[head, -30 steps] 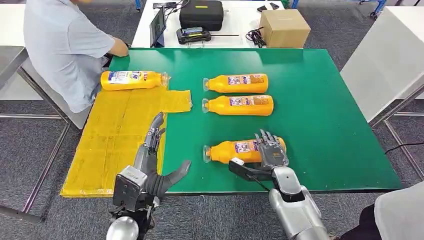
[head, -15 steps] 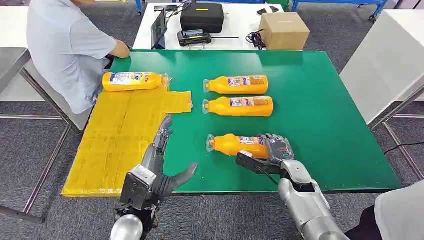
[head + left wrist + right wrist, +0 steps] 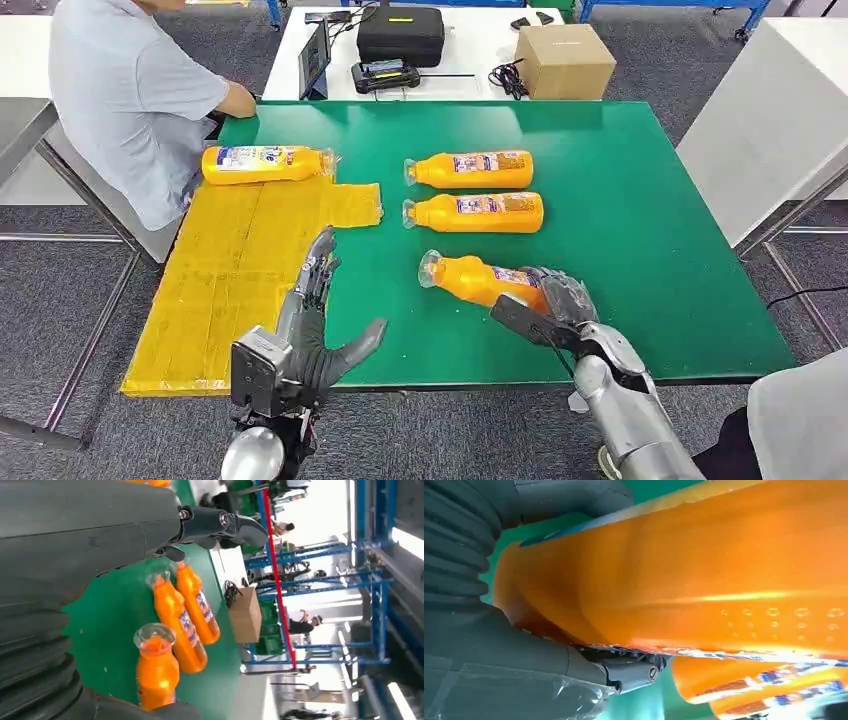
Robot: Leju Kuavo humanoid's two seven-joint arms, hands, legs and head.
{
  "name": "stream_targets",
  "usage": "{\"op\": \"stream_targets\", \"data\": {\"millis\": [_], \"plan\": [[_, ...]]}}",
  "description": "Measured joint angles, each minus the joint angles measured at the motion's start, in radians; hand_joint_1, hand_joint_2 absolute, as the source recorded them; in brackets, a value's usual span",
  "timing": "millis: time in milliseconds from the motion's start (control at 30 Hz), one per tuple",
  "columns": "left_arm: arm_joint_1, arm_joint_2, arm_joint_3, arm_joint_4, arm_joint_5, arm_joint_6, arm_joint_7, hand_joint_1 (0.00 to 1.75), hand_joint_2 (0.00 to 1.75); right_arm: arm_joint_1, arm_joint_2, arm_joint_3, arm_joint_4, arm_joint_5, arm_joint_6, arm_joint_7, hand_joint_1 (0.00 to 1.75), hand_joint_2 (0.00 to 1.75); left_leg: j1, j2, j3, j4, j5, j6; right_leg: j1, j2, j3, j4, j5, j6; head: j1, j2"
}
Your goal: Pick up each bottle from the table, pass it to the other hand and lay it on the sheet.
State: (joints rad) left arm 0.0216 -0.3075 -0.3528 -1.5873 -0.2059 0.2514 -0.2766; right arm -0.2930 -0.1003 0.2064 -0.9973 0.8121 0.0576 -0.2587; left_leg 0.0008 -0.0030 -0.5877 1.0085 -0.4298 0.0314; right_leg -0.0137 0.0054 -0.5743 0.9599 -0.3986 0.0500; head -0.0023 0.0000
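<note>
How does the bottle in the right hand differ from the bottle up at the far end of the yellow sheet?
The held bottle is gripped by the right hand and tilted, cap end raised; the sheet bottle lies flat, touched by neither hand. The held bottle is over the green table; the sheet bottle rests at the far edge of the yellow sheet. The held bottle's cap points left; the sheet bottle's points right. Both are orange with a label.

Glossy plastic bottle [image 3: 480, 281]; matt green table [image 3: 650, 230].
</note>
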Motion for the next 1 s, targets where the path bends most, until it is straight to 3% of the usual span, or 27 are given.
{"op": "stream_targets", "data": {"millis": [333,700,833,1000], "plan": [[-0.015,-0.006,0.04,0.137,0.277,-0.004,0.039,0.0,1.75,0.045,-0.002,0.066,-0.147,-0.175,0.058,-0.016,1.75,1.75,0.0,0.0,-0.007,0.0,0.002,0.0,0.0,0.0,-0.005,0.001,0.0,0.0,0.0,0.0],[-0.017,-0.006,0.041,0.188,0.3,-0.01,0.041,0.0,1.75,0.045,0.01,0.094,-0.168,-0.194,0.051,-0.015,1.75,1.75,0.0,-0.001,-0.009,0.0,0.002,0.0,0.0,-0.001,-0.006,0.001,0.0,0.0,0.0,0.0],[-0.038,-0.006,0.032,0.294,0.378,-0.015,0.069,0.0,1.75,0.036,0.06,0.156,-0.183,-0.239,0.017,-0.007,1.75,1.75,0.0,-0.002,-0.014,0.0,0.002,0.0,0.0,-0.001,-0.011,0.001,0.0,0.0,0.0,0.0],[-0.057,-0.006,0.019,0.341,0.385,0.021,0.013,0.0,1.75,0.055,0.108,0.194,-0.183,-0.275,-0.004,-0.013,1.75,1.75,0.0,-0.002,-0.016,0.0,0.002,0.0,0.0,-0.001,-0.014,0.001,0.0,0.0,0.0,0.0]]}}
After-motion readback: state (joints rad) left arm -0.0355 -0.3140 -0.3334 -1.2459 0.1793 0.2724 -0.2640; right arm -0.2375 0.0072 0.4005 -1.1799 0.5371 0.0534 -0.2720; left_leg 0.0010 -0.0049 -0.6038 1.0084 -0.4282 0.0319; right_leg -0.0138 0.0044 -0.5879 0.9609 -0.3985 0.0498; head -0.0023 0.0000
